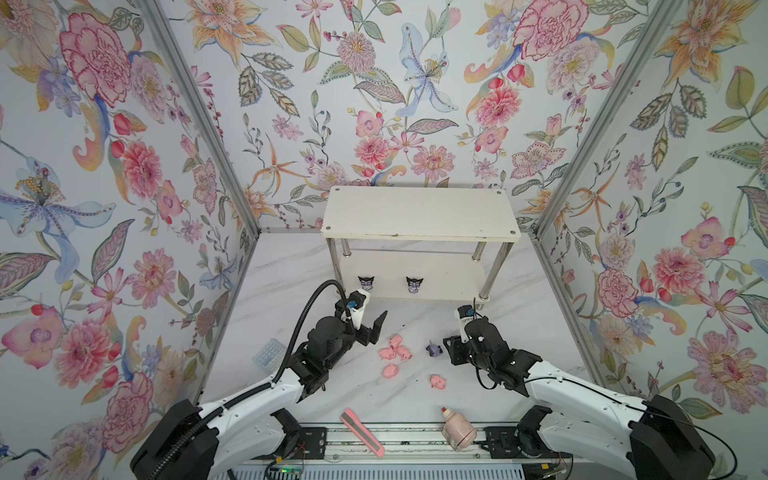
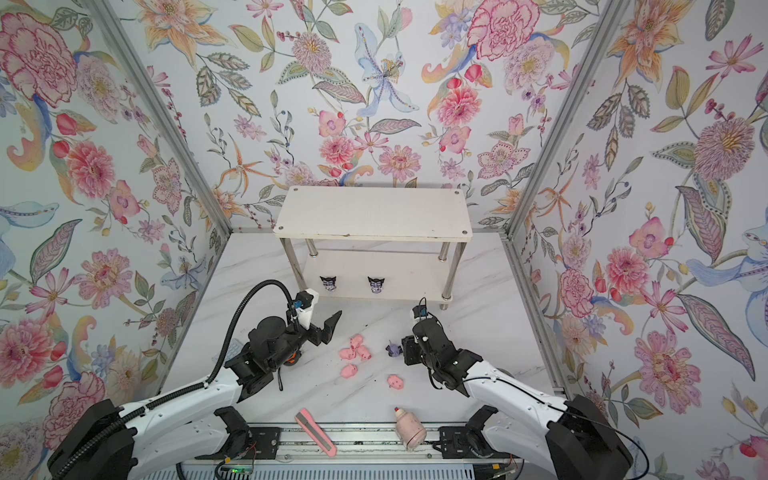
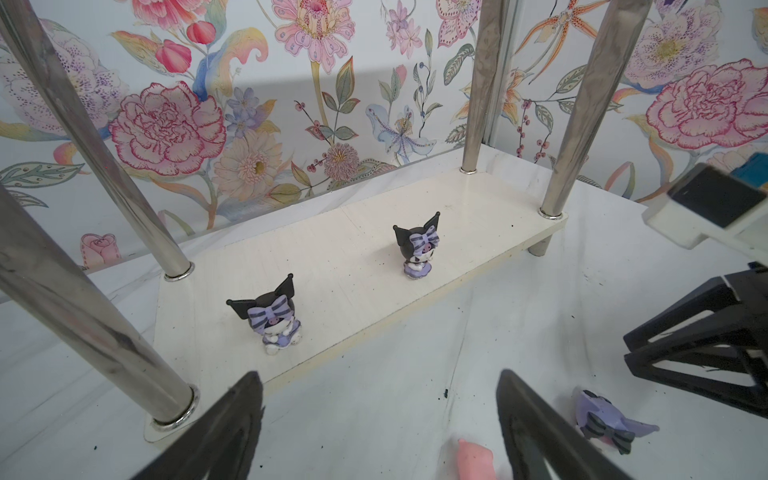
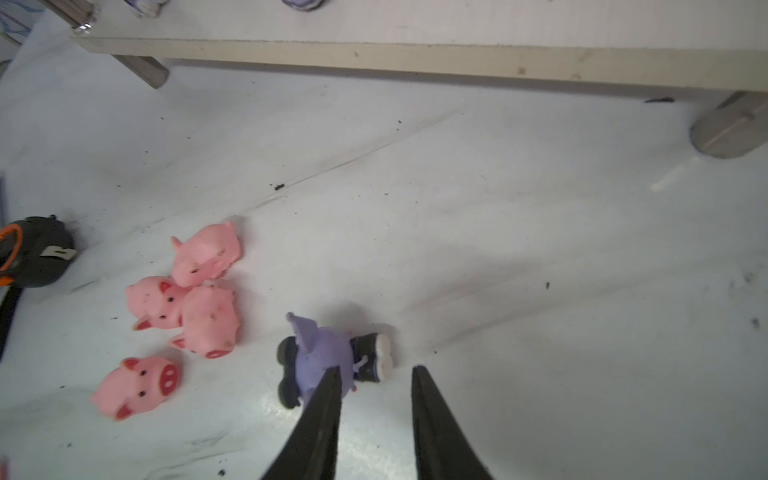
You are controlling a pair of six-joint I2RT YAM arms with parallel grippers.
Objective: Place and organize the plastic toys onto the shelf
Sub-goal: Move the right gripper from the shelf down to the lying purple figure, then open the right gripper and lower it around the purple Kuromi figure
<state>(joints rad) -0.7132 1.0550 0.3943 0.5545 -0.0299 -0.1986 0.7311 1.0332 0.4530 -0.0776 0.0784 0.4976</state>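
Observation:
The white two-tier shelf [image 1: 419, 216] [image 2: 374, 214] stands at the back. Two purple-white horned figurines [image 3: 277, 322] [image 3: 417, 249] stand upright on its lower board [image 3: 357, 232]. A third figurine [image 4: 322, 357] [image 1: 434, 348] lies on its side on the table. My right gripper [image 4: 376, 370] [image 1: 448, 347] hovers right at it, open by a narrow gap with nothing between the fingers; one fingertip overlaps the figurine. Several pink pigs [image 4: 205, 291] [image 1: 395, 351] lie left of it, one [image 1: 437, 381] nearer the front. My left gripper [image 3: 377, 374] [image 1: 368, 326] is wide open and empty before the shelf.
A pink box cutter [image 1: 361, 432] and a pale pink bottle with a red cap [image 1: 457, 430] lie at the front edge by the metal rail [image 1: 415, 446]. A pale blue gridded item [image 1: 270, 353] sits left of the left arm. Floral walls close in three sides.

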